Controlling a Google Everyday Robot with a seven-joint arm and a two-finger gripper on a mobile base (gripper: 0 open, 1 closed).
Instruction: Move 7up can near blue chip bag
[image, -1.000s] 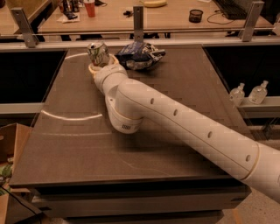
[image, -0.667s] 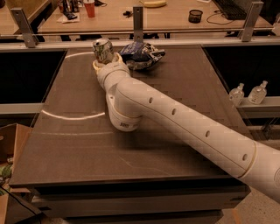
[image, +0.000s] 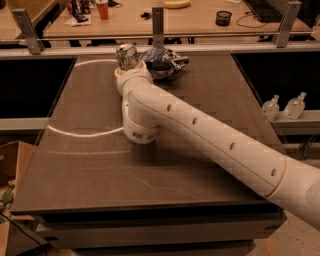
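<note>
The 7up can (image: 126, 55) is at the far end of the dark table, its silver top tilted toward me, held at the tip of my gripper (image: 128, 64). The blue chip bag (image: 164, 62) lies crumpled just right of the can, almost touching it. My white arm reaches from the lower right across the table and hides the gripper's fingers and the can's lower part.
The dark table (image: 90, 150) has white curved marks on its left side. A metal rail with posts (image: 158, 25) runs behind it. Beyond is a wooden desk with a red cup (image: 102, 9). Two clear bottles (image: 285, 106) stand at the right. A cardboard box (image: 10, 165) is at the left.
The gripper with the can has moved farther back and right, bringing the can closer to the blue chip bag.
</note>
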